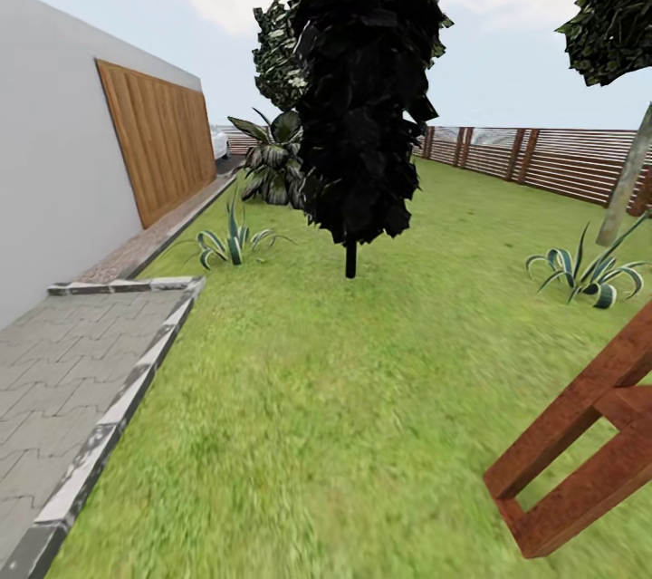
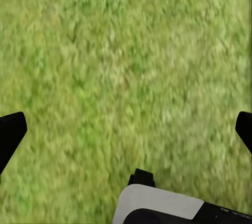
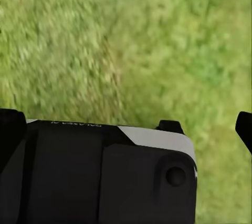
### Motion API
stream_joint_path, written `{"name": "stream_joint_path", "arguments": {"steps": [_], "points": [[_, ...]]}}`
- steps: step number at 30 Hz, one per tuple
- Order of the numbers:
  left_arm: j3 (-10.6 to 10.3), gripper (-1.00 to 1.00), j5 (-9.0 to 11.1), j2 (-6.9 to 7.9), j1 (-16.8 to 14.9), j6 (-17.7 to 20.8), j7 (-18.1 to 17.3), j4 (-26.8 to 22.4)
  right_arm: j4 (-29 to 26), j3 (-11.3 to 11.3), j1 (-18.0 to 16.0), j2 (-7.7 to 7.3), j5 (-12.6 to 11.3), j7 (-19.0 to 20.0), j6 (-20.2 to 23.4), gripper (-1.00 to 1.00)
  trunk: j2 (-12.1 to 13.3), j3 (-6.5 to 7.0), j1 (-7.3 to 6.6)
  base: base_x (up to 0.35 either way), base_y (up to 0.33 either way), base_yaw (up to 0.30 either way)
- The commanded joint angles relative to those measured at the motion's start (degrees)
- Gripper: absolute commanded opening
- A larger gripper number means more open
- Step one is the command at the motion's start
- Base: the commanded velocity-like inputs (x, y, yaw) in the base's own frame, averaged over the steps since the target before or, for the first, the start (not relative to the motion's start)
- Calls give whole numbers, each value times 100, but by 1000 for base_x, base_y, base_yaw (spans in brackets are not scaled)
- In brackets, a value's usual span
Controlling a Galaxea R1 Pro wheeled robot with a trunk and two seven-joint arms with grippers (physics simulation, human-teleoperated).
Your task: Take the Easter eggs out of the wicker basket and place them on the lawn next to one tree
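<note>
Ahead on the lawn [image 1: 299, 398], dark cypress [image 1: 362, 81]; both end effectors [image 2: 126, 129] [image 3: 126, 129] spread.

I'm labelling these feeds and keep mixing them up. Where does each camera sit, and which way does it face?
Head view: on the robot's head, facing forward over the lawn toward a dark cypress; none of the robot's body is seen here.
Left wrist view: on the left arm, facing down at grass, left gripper spread wide.
Right wrist view: on the right arm, facing down at grass past dark robot housing.
Shared: the lawn.
</note>
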Motion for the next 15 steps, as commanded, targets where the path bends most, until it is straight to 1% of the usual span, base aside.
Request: {"name": "stream_joint_path", "arguments": {"steps": [1,8,11,15], "points": [[7,100,4,-1,-6,-20,7,6,-8,33,-2,1,14,-35,30,100,-12,-13,7,327,109,-31],[7,100,6,-1,-6,-20,7,6,-8,33,-2,0,14,-35,30,100,-12,-13,7,323,116,-16],[7,100,6,-1,-6,-20,7,6,-8,33,-2,1,14,-35,30,100,-12,-13,7,308,152,-148],[7,100,3,-1,-6,-20,7,6,-8,33,-1,0,14,-35,30,100,-12,-13,7,304,167,-227]]}}
